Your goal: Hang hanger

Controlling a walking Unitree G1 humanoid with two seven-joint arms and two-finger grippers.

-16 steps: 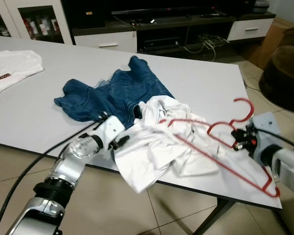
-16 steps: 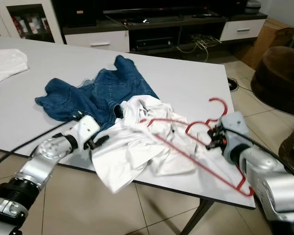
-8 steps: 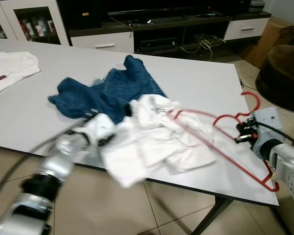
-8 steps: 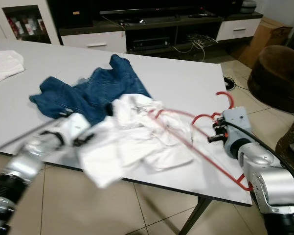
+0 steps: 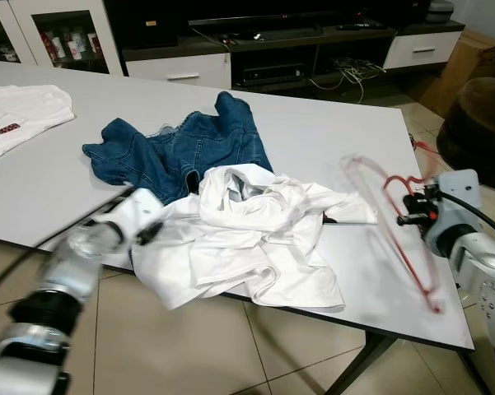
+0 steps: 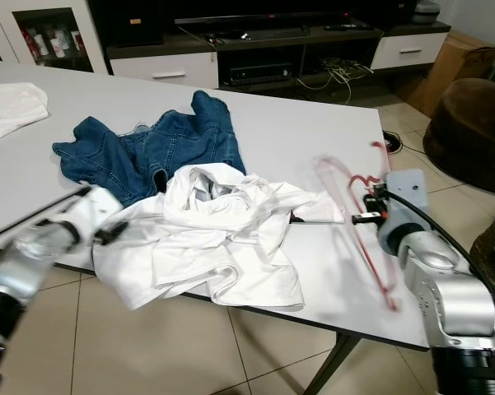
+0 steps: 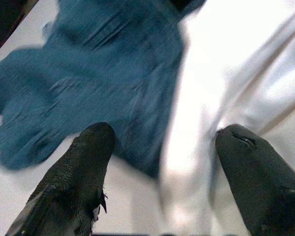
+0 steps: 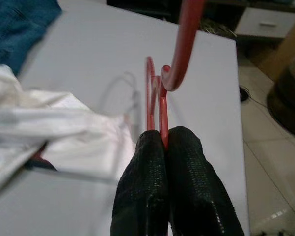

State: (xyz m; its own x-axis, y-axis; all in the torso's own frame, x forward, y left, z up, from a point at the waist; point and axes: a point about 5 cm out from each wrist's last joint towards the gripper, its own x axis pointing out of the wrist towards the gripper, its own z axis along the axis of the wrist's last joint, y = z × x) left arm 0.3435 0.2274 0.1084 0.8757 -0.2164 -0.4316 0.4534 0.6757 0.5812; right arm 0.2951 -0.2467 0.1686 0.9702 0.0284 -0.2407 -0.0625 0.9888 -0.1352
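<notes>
A red hanger [image 8: 179,49] is pinched at the base of its hook by my right gripper [image 8: 163,135], which is shut on it. The hanger [image 5: 403,234] looks blurred, tilted up over the table's right end and free of the clothes. My right gripper [image 5: 405,216] is near the right table edge. A crumpled white shirt [image 5: 247,239] lies at the front edge, overlapping blue jeans [image 5: 181,152]. My left gripper [image 5: 151,232] is at the shirt's left edge, blurred. Its fingers [image 7: 88,147] stand wide open over white cloth and denim.
The grey table [image 5: 329,140] has a second white shirt [image 5: 16,115] at its far left. A dark TV cabinet [image 5: 272,58] stands behind it. A brown pouf [image 5: 478,123] sits on the tiled floor to the right.
The hanger has come out of the white shirt and swung right and upward in my right gripper. My left gripper slid left along the table's front edge. The shirt has shifted.
</notes>
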